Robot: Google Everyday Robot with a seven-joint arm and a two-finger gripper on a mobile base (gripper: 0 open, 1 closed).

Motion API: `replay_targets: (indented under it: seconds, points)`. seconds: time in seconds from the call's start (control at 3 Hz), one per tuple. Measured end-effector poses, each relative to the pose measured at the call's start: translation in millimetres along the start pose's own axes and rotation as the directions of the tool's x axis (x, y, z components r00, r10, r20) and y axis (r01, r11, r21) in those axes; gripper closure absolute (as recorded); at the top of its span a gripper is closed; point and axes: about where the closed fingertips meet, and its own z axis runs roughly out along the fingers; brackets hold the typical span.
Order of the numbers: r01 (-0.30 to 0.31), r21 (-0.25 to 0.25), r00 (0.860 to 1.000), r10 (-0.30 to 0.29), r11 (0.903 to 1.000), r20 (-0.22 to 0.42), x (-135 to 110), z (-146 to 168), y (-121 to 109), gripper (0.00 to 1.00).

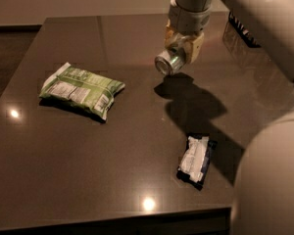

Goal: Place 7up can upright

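The 7up can, silver with a shiny round end facing the camera, is held on its side in my gripper above the dark table, at the back middle. The gripper's tan fingers are shut on the can's sides, and the can's shadow falls on the table just below and to the right of it.
A flat green snack bag lies at the left of the table. A small dark blue and white packet lies near the front right edge. My white arm and body fill the right side of the view. A dark-patterned object sits at the back right.
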Motion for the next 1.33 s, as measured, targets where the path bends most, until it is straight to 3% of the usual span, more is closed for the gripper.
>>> replay_targets:
  seconds: [0.33,0.67,1.0,1.33]
  points:
    - [0.115,0.120,0.992,-0.107,0.9861,-0.070,-10.0,-34.8,9.1,1.00]
    - [0.220,0.227,0.972,-0.192,0.9489,-0.139,-23.7,-56.7,12.3,1.00]
    - [0.293,0.317,0.950,-0.237,0.9020,-0.204,-36.8,-68.5,11.0,1.00]
    - [0.302,0.349,0.945,-0.231,0.8870,-0.231,-34.0,-71.4,3.8,1.00]
